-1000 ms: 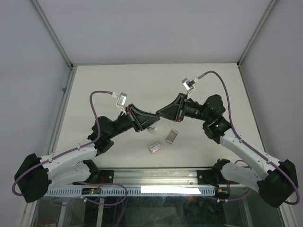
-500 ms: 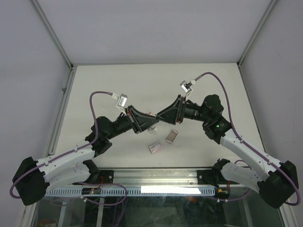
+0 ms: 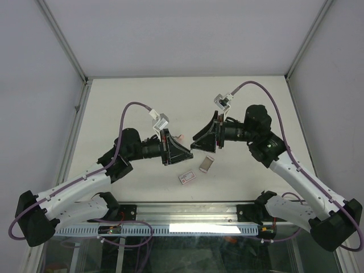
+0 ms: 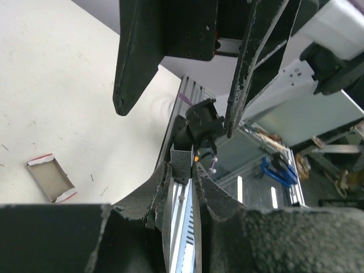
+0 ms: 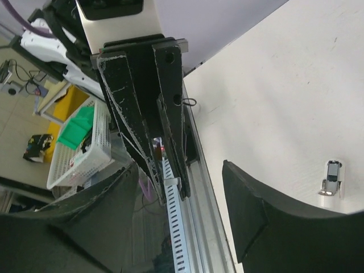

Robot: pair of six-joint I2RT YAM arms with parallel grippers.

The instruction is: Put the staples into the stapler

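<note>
Staples point(image 4: 181, 160): light, stiff, brittle strip; grip long sides.
Left claw point(image 4: 182, 172): pinching staples.
Right claw point(image 3: 200, 142): spread.
Stapler point(image 3: 181, 136): 12 o'clock of box point(image 3: 186, 177).

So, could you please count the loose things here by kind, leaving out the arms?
Stapler: 1
Staple strip, held in the left fingers: 1
Red-and-white box: 1
Brown cardboard tray: 1
Total: 4
</note>
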